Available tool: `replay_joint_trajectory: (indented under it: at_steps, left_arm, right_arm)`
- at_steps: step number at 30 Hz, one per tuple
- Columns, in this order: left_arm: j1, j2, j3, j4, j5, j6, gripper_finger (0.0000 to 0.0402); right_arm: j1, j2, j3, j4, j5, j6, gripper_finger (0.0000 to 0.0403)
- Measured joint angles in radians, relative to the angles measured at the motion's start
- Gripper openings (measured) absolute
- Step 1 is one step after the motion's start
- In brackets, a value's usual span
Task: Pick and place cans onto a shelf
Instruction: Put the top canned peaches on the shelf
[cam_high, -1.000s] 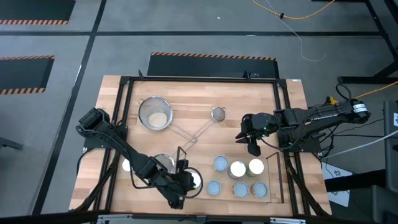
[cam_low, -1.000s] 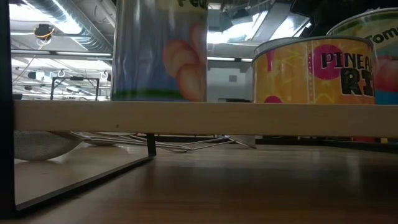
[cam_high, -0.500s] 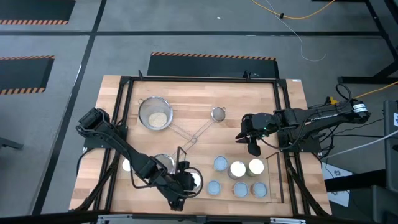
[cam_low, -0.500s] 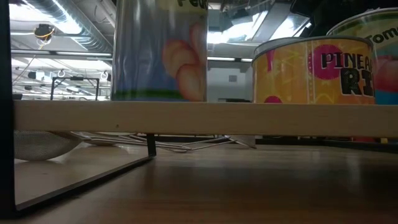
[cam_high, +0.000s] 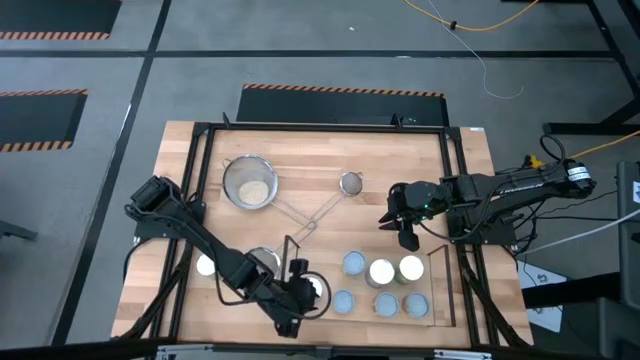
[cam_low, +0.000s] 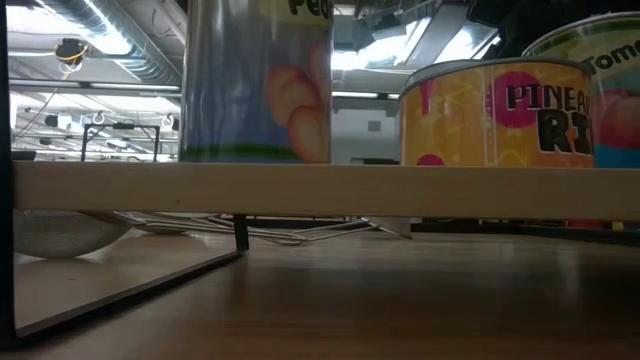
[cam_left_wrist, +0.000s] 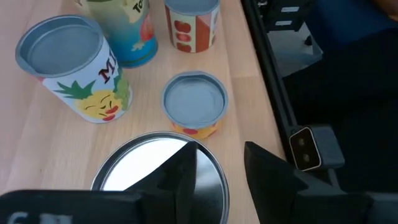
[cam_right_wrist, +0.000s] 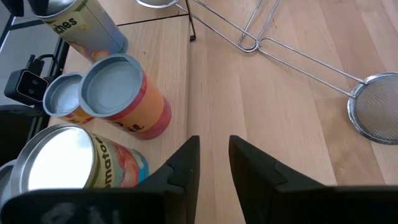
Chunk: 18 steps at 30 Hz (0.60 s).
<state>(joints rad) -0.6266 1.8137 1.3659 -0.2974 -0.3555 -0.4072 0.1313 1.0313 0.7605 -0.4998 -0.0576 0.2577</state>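
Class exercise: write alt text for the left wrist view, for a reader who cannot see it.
The left gripper hangs open over a shiny can on the shelf. Beyond stand a pineapple-labelled can, a short can and two more.

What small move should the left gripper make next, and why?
Probably lift the left gripper straight up. Its fingers stand open above the shiny-topped round metal can, which appears to stand on the light-wood shelf beside the other cans, so it seems placed. The right gripper waits over the table.
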Motion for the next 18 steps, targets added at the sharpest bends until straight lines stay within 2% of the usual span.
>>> replay_joint_trajectory:
  at_steps: [6, 18]
  left_arm:
    - [0.000, 0.000, 0.000, -0.001, -0.007, -0.001, 0.0110]
    - [0.000, 0.000, 0.000, -0.004, 0.013, 0.007, 0.0010]
  right_arm:
    - [0.000, 0.000, 0.000, 0.000, -0.022, 0.000, 0.0090]
    - [0.000, 0.000, 0.000, 0.002, -0.026, 0.000, 0.0090]
